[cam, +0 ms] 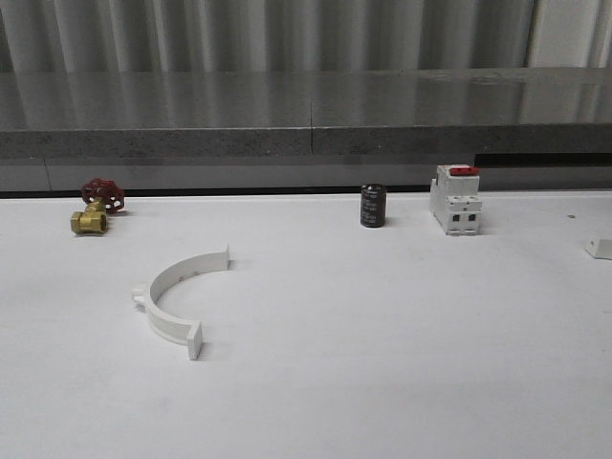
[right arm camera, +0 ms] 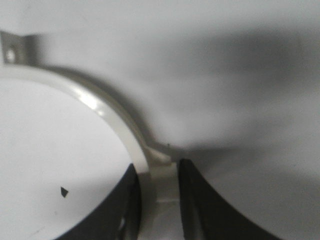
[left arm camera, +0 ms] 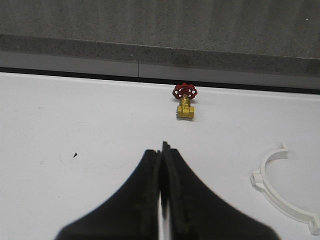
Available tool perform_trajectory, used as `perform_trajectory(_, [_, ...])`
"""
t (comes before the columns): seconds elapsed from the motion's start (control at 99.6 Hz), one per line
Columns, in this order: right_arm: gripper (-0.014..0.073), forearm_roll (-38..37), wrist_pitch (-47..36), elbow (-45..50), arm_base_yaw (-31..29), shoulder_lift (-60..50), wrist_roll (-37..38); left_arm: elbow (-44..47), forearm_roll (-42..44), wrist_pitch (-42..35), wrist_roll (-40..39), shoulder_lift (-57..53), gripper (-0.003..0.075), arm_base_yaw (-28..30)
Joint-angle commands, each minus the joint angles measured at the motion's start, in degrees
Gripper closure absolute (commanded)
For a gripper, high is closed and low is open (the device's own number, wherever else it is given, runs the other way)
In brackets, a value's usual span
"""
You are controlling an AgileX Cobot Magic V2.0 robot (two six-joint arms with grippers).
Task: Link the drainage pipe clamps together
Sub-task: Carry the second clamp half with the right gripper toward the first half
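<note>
One white drainage pipe clamp (cam: 177, 274) lies flat on the white table left of centre, its open side facing right. In the left wrist view the same half ring (left arm camera: 259, 178) lies off to one side of my left gripper (left arm camera: 162, 150), which is shut with nothing in it and hovers over bare table. My right gripper (right arm camera: 157, 170) is shut on a second drainage pipe clamp (right arm camera: 107, 107). Its fingers press both sides of the band at an outer lug, close to the table. That clamp's end tab (right arm camera: 12, 50) with a hole shows at the far end of the arc.
A brass valve (cam: 96, 206) with a red handwheel sits at the back left, also seen ahead of the left fingers (left arm camera: 185, 102). A black cylinder (cam: 373, 206) and a white breaker (cam: 456, 199) with a red switch stand at the back. A small white piece (cam: 600, 248) shows at the right edge.
</note>
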Motion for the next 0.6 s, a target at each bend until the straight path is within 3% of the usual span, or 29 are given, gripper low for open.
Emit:
perform_trajectory(0.0, [0.053, 0.1, -1.2, -1.6, -0.2, -2.7, -0.7, -1.6, 0.5, -3.9, 0.0, 0.2, 0.0741, 0.2])
perform_trajectory(0.371, [0.0535, 2.6, 0.4, -1.6, 0.5, -3.2, -0.7, -1.6, 0.5, -3.9, 0.0, 0.2, 0.0741, 0.2])
perform_trajectory(0.592, [0.0533, 3.8, 4.9, -1.6, 8.0, -6.9, 4.3, -1.6, 0.5, -3.9, 0.0, 0.2, 0.0741, 0.2])
